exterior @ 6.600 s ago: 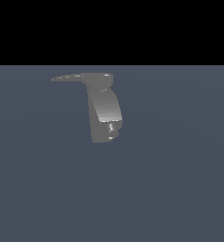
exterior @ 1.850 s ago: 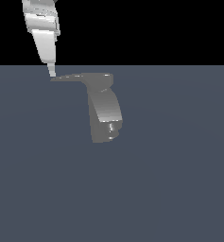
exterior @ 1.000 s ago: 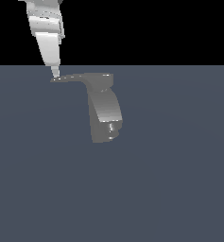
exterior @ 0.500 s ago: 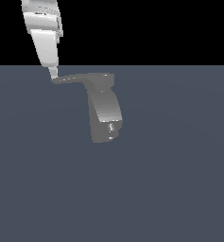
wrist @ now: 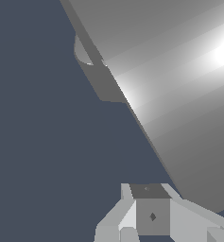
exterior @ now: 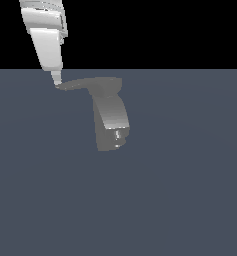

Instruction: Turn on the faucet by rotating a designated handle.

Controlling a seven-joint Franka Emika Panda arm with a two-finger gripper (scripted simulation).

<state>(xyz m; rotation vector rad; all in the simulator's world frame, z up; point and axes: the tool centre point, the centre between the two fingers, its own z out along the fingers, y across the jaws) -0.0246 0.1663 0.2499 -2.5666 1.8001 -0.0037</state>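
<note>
The grey metallic faucet (exterior: 111, 122) stands in the middle of the exterior view, its stubby nozzle end low down. The flat handle (exterior: 82, 84) projects from its top toward the exterior view's left. My gripper (exterior: 56, 80) comes down from the upper left with its fingers together, and its tip touches the handle's far end. In the wrist view the handle's blade (wrist: 175, 80) fills much of the picture as a bright grey surface. Part of the faucet body (wrist: 92, 71) shows beyond it. My fingers (wrist: 151, 215) sit right beside the blade's edge.
The faucet stands on a plain dark blue-grey floor (exterior: 180, 200). Black background lies above the horizon. No other object shows.
The handle has turned a little: its blade looks darker and its tip sits slightly lower than a second ago. My gripper tip has stayed against the handle's end, shifting only slightly.
</note>
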